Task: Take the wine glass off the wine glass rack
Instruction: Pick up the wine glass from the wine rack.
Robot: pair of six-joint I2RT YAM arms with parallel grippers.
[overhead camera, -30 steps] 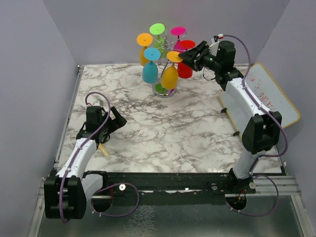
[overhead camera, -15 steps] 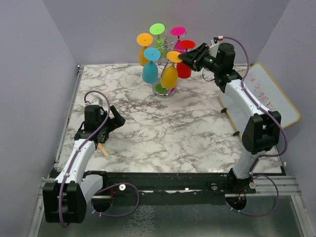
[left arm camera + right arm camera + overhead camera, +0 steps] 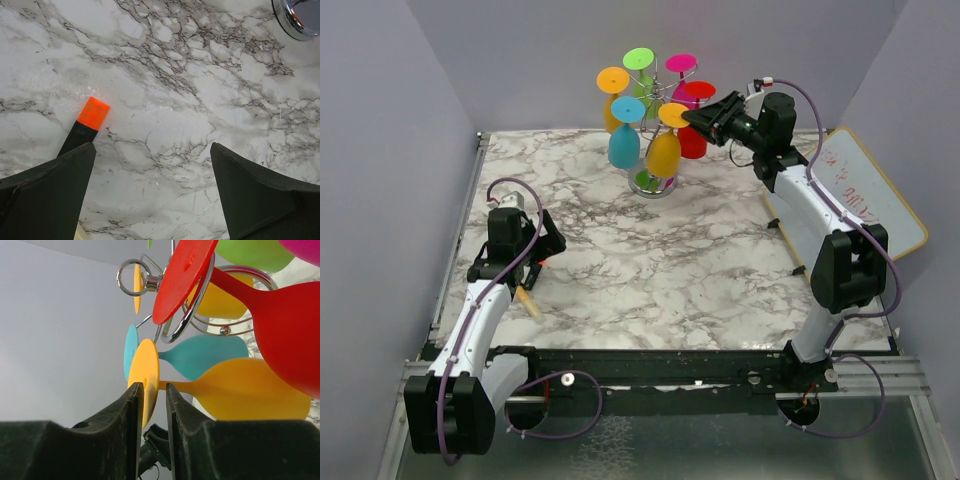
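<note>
1. The wine glass is the yellow-orange one. It hangs upside down on the near side of the wine glass rack, with its round foot on top and its bowl pointing down.
2. The rack stands at the back of the bench, near the middle. Its shiny round base sits on the marble top.
3. The right gripper is up high, right at the foot of the yellow-orange glass. Its jaws are only a little way apart. In the right wrist view the edge of the foot sits in the gap, with a thin slit of space beside it.
4. Other glasses hang around it: a blue glass, a red glass, and green, pink and orange ones behind.
5. The left gripper is low over the bench on the left, far from the rack. Its jaws are wide apart and hold nothing.
6. A stick with an orange tip lies on the bench just by the left gripper.
7. A whiteboard lies at the right edge.
</note>
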